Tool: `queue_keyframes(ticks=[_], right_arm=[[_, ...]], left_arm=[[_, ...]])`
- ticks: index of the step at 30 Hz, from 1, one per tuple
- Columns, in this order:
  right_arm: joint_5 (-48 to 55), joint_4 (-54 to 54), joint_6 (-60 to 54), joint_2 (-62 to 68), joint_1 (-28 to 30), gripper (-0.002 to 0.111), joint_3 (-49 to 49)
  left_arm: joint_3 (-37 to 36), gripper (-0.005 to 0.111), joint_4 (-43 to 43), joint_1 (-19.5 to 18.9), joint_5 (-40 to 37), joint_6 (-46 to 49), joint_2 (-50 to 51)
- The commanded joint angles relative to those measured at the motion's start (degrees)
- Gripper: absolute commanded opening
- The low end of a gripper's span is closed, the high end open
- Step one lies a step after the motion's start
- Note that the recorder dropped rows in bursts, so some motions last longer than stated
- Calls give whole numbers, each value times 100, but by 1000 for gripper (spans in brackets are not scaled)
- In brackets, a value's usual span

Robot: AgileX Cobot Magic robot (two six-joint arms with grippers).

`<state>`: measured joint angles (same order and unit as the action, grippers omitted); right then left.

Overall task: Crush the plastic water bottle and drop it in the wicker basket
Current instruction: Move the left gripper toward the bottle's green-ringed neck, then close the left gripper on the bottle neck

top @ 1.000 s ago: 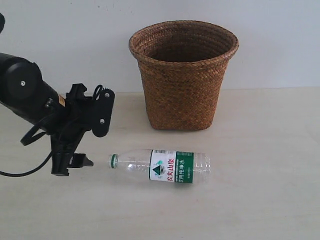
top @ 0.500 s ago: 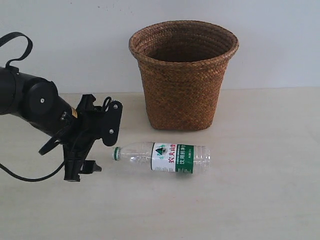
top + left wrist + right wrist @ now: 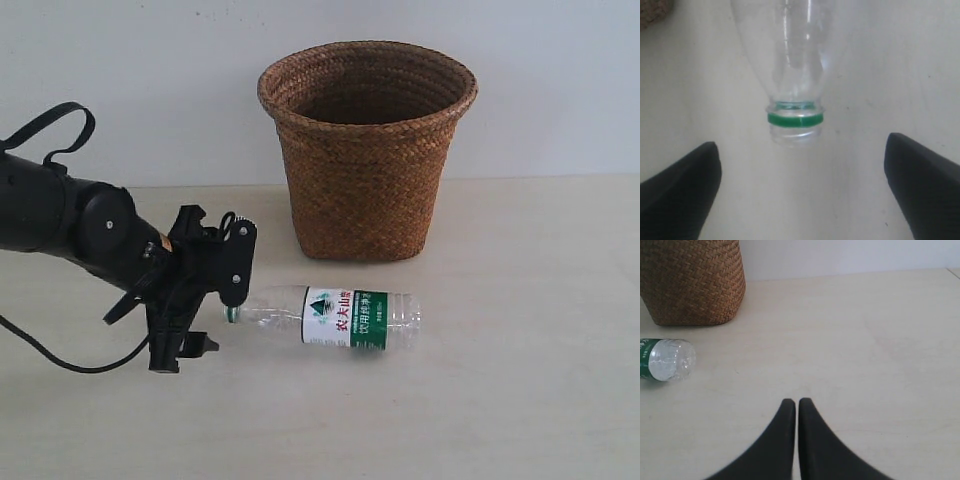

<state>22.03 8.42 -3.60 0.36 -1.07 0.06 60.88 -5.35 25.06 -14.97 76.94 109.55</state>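
Two fingers of the left claw (image 3: pixel 205 310) stand spread wide. It has advanced from 9 o'clock up to the mouth of the plastic water bottle (image 3: pixel 345 318), which lies on the surface (image 3: pixel 520 400) at 6 o'clock of the wicker basket (image 3: pixel 365 170). The right claw (image 3: pixel 797 405) is pressed together. In the exterior view, one left finger hides only the upper edge of the bottle's neck.

The light is bright and even, and the pale table (image 3: pixel 520 400) looks almost white. Shadows are soft: a faint one lies under the plastic water bottle (image 3: pixel 345 318), and the inside of the wicker basket (image 3: pixel 366 150) is dark. Small white shines sit on the clear bottle. In the left wrist view the left gripper's (image 3: pixel 801 150) black fingers (image 3: pixel 677 192) look fuzzy, and the whole picture is a bit grey and soft.
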Motion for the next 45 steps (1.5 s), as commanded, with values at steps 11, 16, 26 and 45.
queue_keyframes(ticks=[11,16,26,45], right_arm=[[-5,3,7,-36,-12,0,-6],[-5,3,7,-36,-12,0,-6],[-5,3,7,-36,-12,0,-6],[-5,3,7,-36,-12,0,-6]], left_arm=[[-23,73,-133,93,641,458,424],[-23,48,-133,93,654,458,424],[-23,65,-133,201,654,513,424],[-23,4,-133,356,902,-1,384]])
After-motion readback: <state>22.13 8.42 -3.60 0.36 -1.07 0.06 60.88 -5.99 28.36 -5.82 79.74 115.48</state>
